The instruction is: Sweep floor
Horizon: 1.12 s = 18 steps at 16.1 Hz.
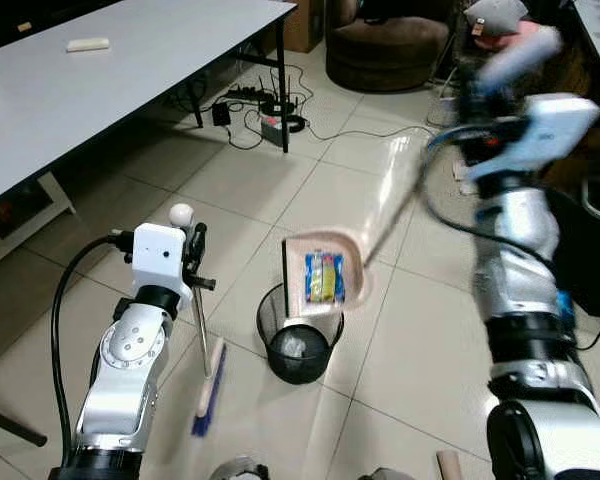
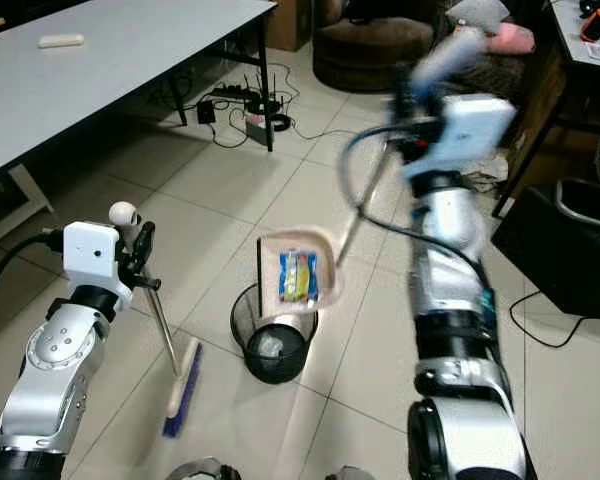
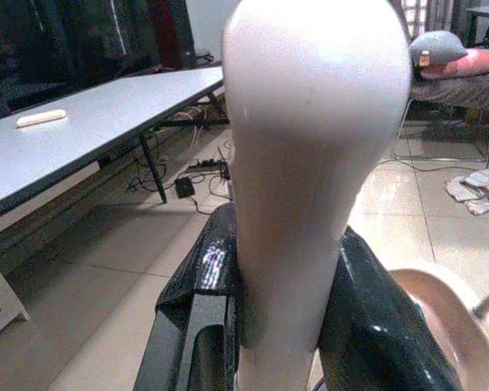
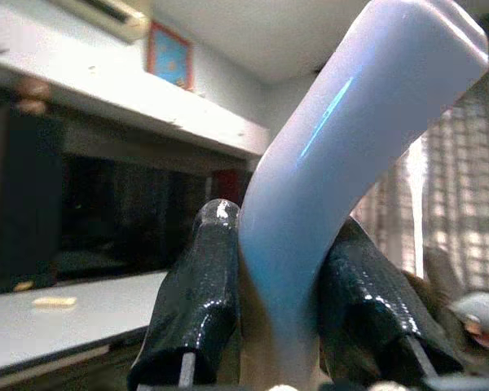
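While gripping the dustpan (image 1: 325, 275) handle, the right hand (image 4: 281, 309) tips it over the bin (image 1: 298, 340).

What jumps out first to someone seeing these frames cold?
The pink dustpan, tipped up over the black mesh bin at the middle of the tiled floor, with a yellow and blue wrapper lying in it. The right pincer is shut on the dustpan's long handle, raised high and blurred. To the left, the left pincer grips the broom, its brush head resting on the tiles beside the bin.
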{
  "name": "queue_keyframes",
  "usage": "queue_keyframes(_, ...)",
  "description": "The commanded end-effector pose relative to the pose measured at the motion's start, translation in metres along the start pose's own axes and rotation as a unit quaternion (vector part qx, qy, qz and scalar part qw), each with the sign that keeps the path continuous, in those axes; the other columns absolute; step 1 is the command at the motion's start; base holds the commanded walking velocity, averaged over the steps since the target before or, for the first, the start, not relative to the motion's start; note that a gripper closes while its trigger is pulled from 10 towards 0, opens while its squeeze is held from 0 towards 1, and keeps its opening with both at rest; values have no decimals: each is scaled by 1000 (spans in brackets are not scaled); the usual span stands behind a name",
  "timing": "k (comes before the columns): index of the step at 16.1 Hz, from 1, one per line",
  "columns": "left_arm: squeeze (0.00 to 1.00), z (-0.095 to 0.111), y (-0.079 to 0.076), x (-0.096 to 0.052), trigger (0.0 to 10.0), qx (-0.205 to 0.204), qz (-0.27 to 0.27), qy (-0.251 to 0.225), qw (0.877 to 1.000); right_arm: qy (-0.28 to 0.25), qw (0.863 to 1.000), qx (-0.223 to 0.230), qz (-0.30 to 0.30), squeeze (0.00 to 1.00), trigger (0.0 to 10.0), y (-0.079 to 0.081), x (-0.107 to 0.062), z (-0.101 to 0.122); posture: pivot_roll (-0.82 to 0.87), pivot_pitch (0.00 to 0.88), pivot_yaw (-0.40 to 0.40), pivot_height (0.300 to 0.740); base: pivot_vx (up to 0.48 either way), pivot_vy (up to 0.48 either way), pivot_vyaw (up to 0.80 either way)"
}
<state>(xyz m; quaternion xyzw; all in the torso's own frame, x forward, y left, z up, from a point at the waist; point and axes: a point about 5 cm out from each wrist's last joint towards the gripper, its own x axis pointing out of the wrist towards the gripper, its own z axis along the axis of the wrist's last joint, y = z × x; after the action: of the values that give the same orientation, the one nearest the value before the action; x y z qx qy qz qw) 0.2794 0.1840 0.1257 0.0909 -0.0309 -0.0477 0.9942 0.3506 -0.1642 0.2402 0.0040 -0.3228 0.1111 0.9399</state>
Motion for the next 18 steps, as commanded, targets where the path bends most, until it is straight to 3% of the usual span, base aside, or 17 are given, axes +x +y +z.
queue_keyframes(1,0,7,3,1,10000,12,5,-14,1000,-30,998,-26,52,0,10000,17,8,7,37,61,29,740,0,0,0)
queue_keyframes(2,0,7,4,1,10000,12,6,-14,1000,-37,994,-38,93,0,10000,30,7,7,36,63,30,740,0,0,0)
queue_keyframes(4,0,7,4,1,10000,12,5,-13,1000,-44,990,-48,128,0,10000,41,5,7,36,62,31,740,0,0,0)
queue_keyframes(7,0,8,3,2,10000,12,2,-14,1000,-60,966,-89,236,0,10000,68,-4,10,30,64,35,740,0,0,0)
queue_keyframes(8,0,8,3,2,10000,12,2,-14,1000,-62,964,-91,242,0,10000,69,-5,10,29,64,35,740,0,0,0)
queue_keyframes(11,0,7,1,3,10000,11,0,-14,1000,-76,941,-104,314,0,10000,90,-14,11,30,64,31,740,0,0,0)
queue_keyframes(15,0,7,1,3,10000,13,-1,-14,1000,-90,926,-122,345,0,10000,97,-17,16,30,61,31,740,0,0,0)
queue_keyframes(18,0,6,-1,3,10000,12,-4,-14,1000,-106,933,-115,325,0,10000,92,-11,25,27,60,32,740,0,0,0)
